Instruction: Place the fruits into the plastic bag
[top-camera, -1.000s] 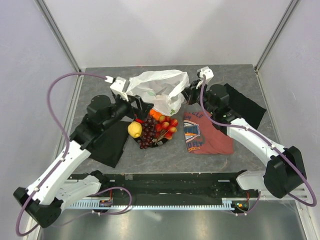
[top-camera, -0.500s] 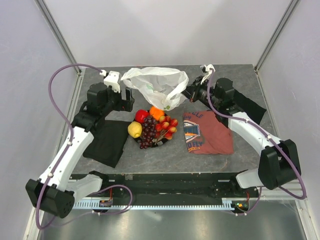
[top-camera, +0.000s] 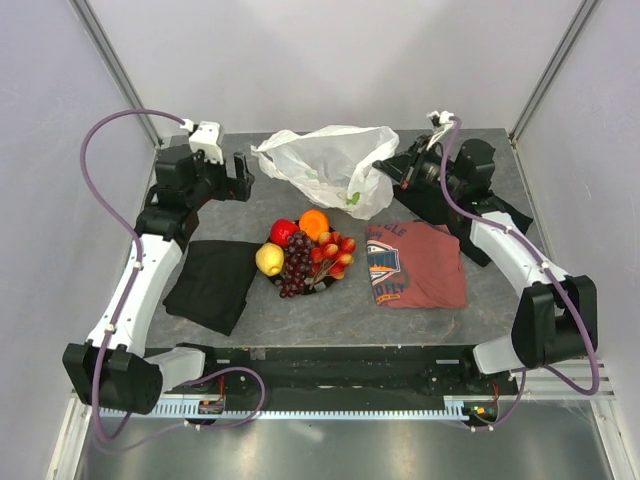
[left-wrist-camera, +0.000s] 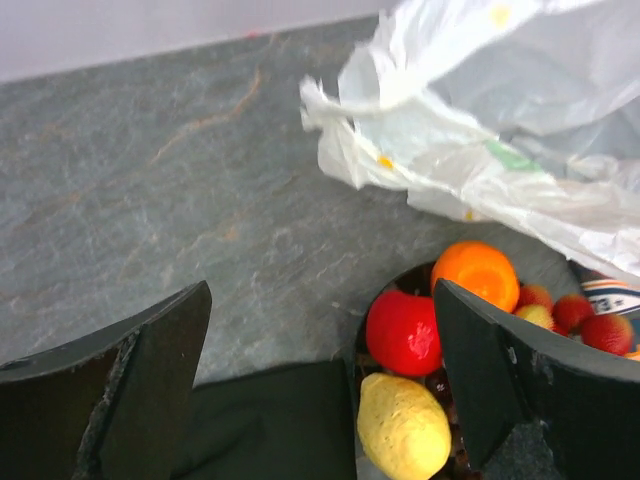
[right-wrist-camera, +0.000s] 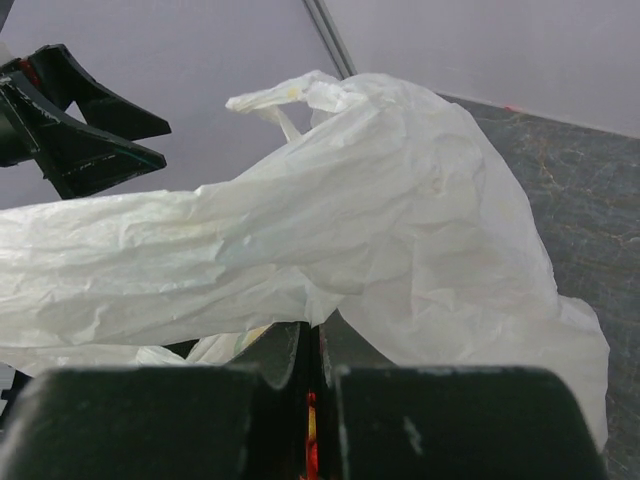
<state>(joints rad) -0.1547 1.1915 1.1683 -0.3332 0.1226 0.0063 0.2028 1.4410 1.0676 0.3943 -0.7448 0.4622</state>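
Nearest my bases, the fruits (top-camera: 305, 250) sit heaped between the black cloth (top-camera: 210, 285) and the red T-shirt (top-camera: 412, 262). I count the lemon (top-camera: 268, 259), grape bunch (top-camera: 296, 268), apple (top-camera: 283, 231) and orange (top-camera: 314, 223). None is bagged yet.

Beyond them, my left gripper (top-camera: 240, 177) hovers with its jaws spread wide and empty. At the far right, my right gripper (top-camera: 388, 170) is pinched tight on a fold of the plastic bag (top-camera: 330, 165), holding that side up while the other side sags.

I judge this to be the bag-opening step. Next, my left jaws should catch the loose rim opposite and spread the mouth before any fruit is lifted.
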